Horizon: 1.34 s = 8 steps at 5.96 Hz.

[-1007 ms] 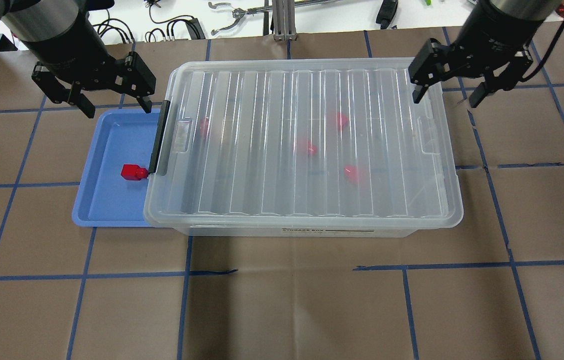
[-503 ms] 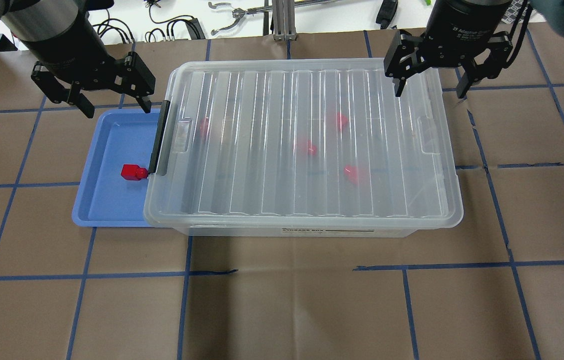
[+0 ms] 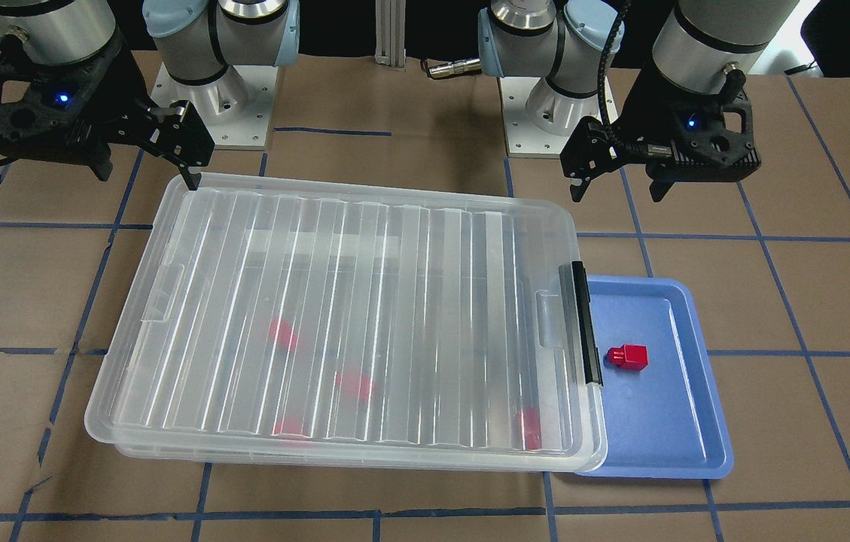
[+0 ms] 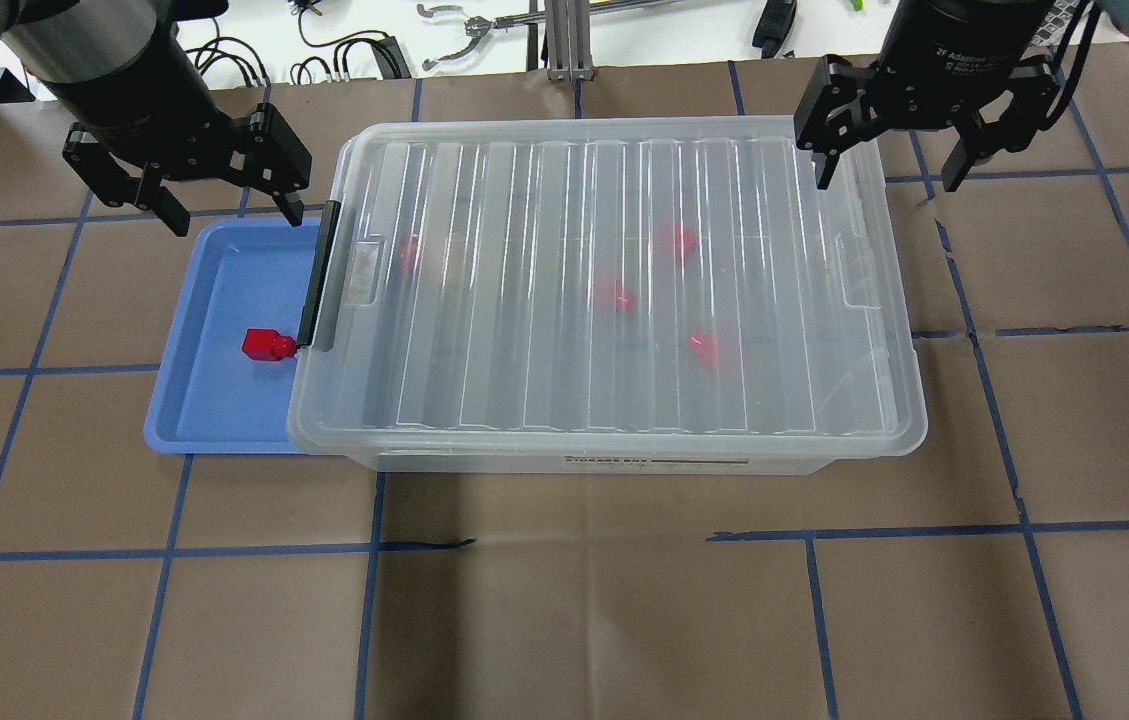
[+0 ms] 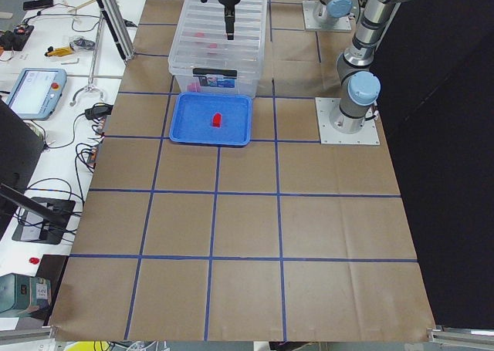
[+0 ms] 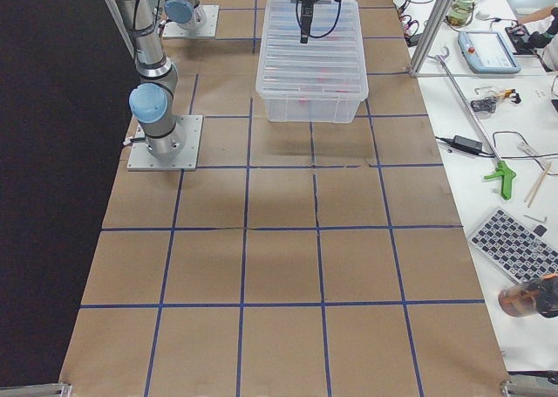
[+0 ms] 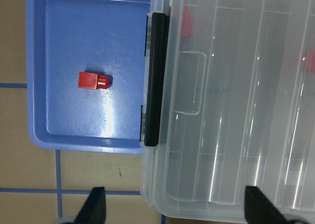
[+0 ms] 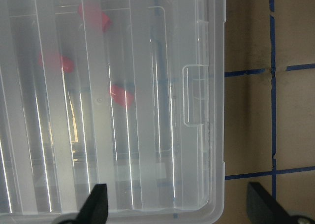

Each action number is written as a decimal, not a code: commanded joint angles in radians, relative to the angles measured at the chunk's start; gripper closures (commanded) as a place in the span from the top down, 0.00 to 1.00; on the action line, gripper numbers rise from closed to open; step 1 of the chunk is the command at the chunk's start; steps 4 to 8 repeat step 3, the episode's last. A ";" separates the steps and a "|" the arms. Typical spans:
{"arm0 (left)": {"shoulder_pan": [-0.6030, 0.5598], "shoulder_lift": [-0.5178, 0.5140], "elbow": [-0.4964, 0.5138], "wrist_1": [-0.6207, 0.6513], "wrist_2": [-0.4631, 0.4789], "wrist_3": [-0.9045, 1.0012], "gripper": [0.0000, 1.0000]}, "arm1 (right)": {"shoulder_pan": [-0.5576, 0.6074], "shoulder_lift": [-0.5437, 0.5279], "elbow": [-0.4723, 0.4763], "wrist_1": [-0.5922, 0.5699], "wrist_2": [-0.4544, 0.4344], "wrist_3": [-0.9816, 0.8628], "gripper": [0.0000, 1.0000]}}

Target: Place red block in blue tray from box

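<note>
One red block [image 4: 267, 345] lies in the blue tray [image 4: 214, 420], close to the box's black latch [image 4: 319, 275]. It also shows in the front view [image 3: 626, 356] and the left wrist view [image 7: 93, 80]. The clear box [image 4: 524, 380] has its ribbed lid on, and several red blocks [image 4: 614, 296] show blurred through it. My left gripper [image 4: 234, 215] is open and empty above the tray's far edge. My right gripper [image 4: 889, 182] is open and empty above the box's far right corner, one finger over the lid.
The box's left rim overlaps the tray's right side [image 3: 665, 429]. The brown paper table top [image 4: 564, 600] has blue tape lines. Cables and tools [image 4: 484, 30] lie on the white bench beyond the far edge. The arm bases [image 3: 545, 113] stand behind the box.
My right gripper has turned at the wrist and risen slightly. The left gripper, box, tray and blocks have not moved.
</note>
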 commanded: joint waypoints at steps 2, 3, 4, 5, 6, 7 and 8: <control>0.001 0.003 0.001 0.000 -0.004 0.000 0.98 | 0.002 -0.001 -0.001 0.000 0.003 0.004 1.00; 0.001 -0.002 0.006 -0.002 -0.006 0.000 0.98 | 0.002 -0.001 0.001 0.002 0.003 0.004 1.00; 0.001 -0.002 0.006 -0.002 -0.006 0.000 0.98 | 0.002 -0.001 0.001 0.002 0.003 0.004 1.00; 0.001 -0.002 0.006 -0.002 -0.006 0.000 0.98 | 0.002 -0.001 0.001 0.002 0.003 0.004 1.00; 0.001 -0.002 0.006 -0.002 -0.006 0.000 0.98 | 0.002 -0.001 0.001 0.002 0.003 0.004 1.00; 0.001 -0.002 0.006 -0.002 -0.006 0.000 0.98 | 0.002 -0.001 0.001 0.002 0.003 0.004 1.00; 0.001 -0.002 0.006 -0.002 -0.006 0.000 0.98 | 0.002 -0.001 0.001 0.002 0.003 0.004 1.00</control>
